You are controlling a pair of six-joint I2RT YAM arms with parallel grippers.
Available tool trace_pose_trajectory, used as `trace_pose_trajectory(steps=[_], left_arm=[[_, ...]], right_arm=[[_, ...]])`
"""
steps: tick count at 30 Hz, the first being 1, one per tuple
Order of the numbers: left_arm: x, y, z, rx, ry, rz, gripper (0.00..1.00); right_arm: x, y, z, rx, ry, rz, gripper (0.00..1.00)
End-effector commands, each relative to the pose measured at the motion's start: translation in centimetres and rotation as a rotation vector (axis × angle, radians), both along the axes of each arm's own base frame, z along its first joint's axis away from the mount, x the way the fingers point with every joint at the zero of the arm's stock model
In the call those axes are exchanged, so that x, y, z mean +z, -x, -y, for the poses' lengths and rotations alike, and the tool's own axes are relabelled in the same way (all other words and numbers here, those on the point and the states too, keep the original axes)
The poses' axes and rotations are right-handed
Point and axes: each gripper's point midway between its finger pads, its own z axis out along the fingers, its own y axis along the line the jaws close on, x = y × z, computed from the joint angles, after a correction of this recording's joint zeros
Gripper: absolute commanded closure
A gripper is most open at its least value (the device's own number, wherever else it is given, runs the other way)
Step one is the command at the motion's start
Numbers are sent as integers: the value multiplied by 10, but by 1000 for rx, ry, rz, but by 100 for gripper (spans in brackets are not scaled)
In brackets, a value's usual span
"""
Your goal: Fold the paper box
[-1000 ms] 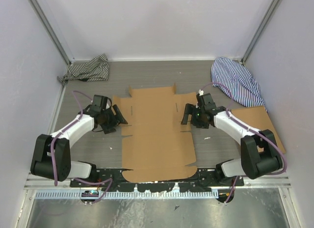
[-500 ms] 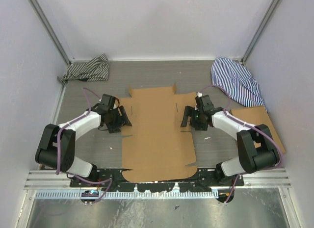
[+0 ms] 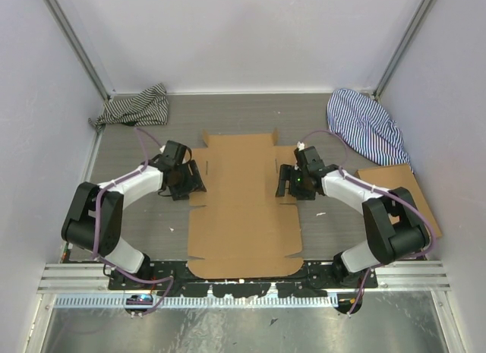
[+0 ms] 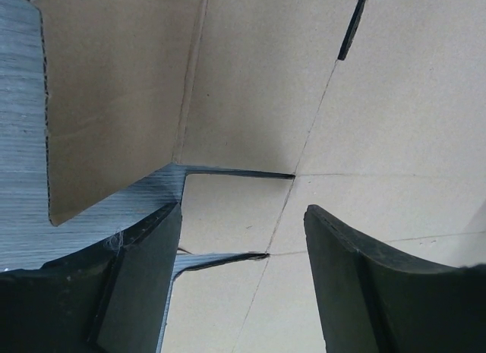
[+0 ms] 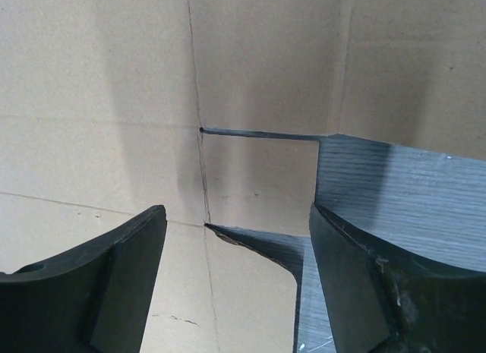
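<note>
Paper box (image 3: 243, 209) flat, unfolded. Left gripper (image 3: 195, 176) and right gripper (image 3: 282, 182) over its side edges — jaws wide, gripping nothing.

Standing by the rig, I counted one paper box (image 3: 243, 216), a single brown corrugated sheet, on the one worktop (image 3: 250, 114). Beside it there was one smooth cardboard rectangle (image 3: 396, 187), which made two pieces of card in all. The striped cloths came to two: one dark-striped cloth (image 3: 137, 106) and one blue-striped cloth (image 3: 368, 125). There were two robot arms, the left arm (image 3: 133, 184) and the right arm (image 3: 349, 187). Each arm carried a pair of black fingers, the left fingers (image 4: 140, 285) and the right fingers (image 5: 364, 285), so I made it four fingers altogether.
</note>
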Motion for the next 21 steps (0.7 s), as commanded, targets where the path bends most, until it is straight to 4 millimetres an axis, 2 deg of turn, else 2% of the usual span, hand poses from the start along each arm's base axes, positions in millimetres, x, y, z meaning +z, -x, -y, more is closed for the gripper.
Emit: trace_pose_trajectory(steps=[1, 8, 11, 17, 21], left_arm=[[-37, 31, -14, -17, -99, -126, 27], [-37, 33, -12, -24, -107, -127, 27], [-38, 34, -11, -28, -109, -129, 27], [-38, 36, -7, -39, -115, -129, 28], [-40, 38, -6, -44, -119, -136, 28]], right_arm=[[28, -10, -21, 30, -39, 65, 20], [66, -15, -34, 49, -80, 139, 20], [76, -16, -40, 59, -105, 157, 21], [81, -18, -52, 77, -144, 165, 21], [69, -17, -62, 103, -158, 139, 21]])
